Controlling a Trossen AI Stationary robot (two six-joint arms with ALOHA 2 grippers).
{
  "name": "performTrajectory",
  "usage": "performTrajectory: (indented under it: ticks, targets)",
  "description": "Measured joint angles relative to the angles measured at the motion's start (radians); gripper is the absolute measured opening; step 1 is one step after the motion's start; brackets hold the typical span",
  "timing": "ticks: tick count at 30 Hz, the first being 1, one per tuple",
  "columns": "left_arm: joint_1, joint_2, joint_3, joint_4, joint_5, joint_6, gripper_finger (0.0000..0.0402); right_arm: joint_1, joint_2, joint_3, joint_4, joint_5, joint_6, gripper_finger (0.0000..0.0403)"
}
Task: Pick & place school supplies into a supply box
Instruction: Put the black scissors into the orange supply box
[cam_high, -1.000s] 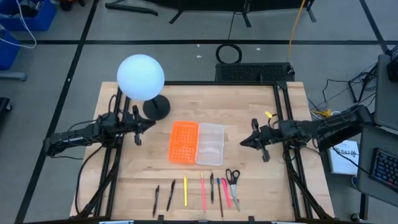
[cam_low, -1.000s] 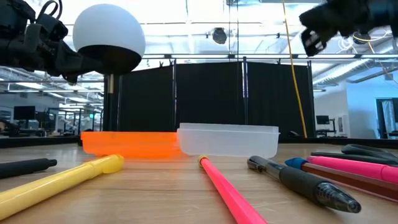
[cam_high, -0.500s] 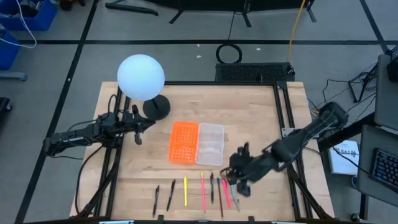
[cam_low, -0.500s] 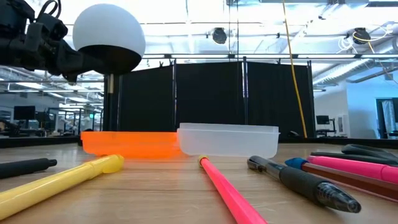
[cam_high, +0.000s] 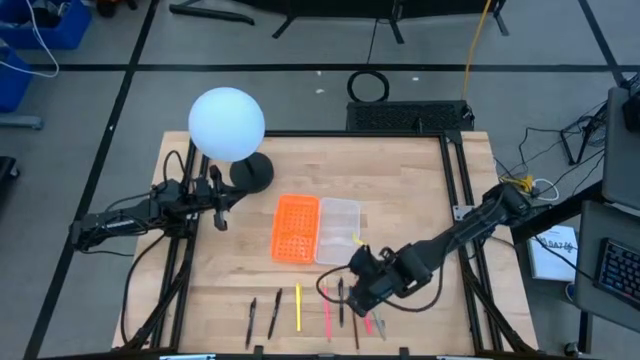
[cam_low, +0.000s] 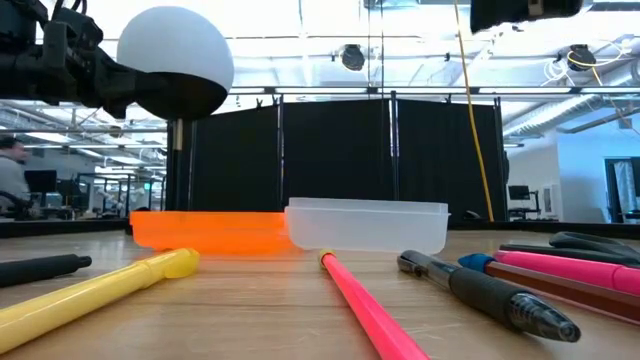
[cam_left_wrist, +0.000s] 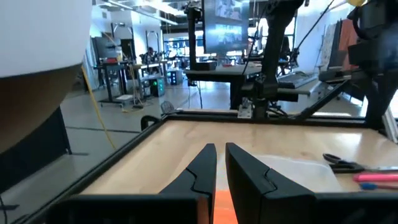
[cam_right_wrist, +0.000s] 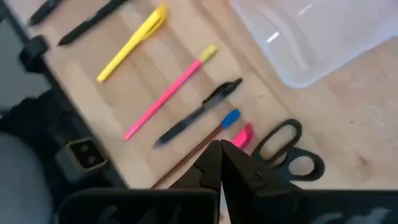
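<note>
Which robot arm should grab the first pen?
Probably the right one. Its gripper, fingers shut, hangs well above the row of pens, while the left gripper waits far off by the lamp.

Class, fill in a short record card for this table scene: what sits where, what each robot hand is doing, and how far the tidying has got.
supply box: mid-table, lying open, orange half beside clear half
supplies: yellow pen, pink pen, black pen and scissors in a row at the table's front edge
right hand: shut, empty, over the pen row
left hand: fingers nearly together, empty, near the globe lamp
progress: nothing in the box yet
</note>
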Motion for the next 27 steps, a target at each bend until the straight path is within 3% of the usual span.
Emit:
performTrajectory:
  ticks: [3, 6, 12, 17, 27]
  targets:
    - [0.0, 0.0, 0.0, 0.006, 0.0, 0.032, 0.0042, -0.018, 0.0, 0.0, -0.074, 0.076, 0.102, 0.0005]
    - [0.0, 0.0, 0.0, 0.006, 0.0, 0.064, 0.0042, -0.032, -0.001, -0.002, -0.142, 0.079, 0.164, 0.0024]
    - [0.0, 0.0, 0.0, 0.012, 0.0, 0.089, 0.0042, -0.048, -0.001, -0.076, -0.132, -0.03, 0.206, 0.0098]
    - [0.0, 0.0, 0.0, 0.012, 0.0, 0.088, 0.0042, -0.063, 0.001, -0.158, -0.087, -0.044, 0.304, 0.0149]
    - [0.0, 0.0, 0.0, 0.008, 0.0, 0.086, 0.0042, -0.074, -0.001, -0.279, 0.075, -0.165, 0.337, 0.0166]
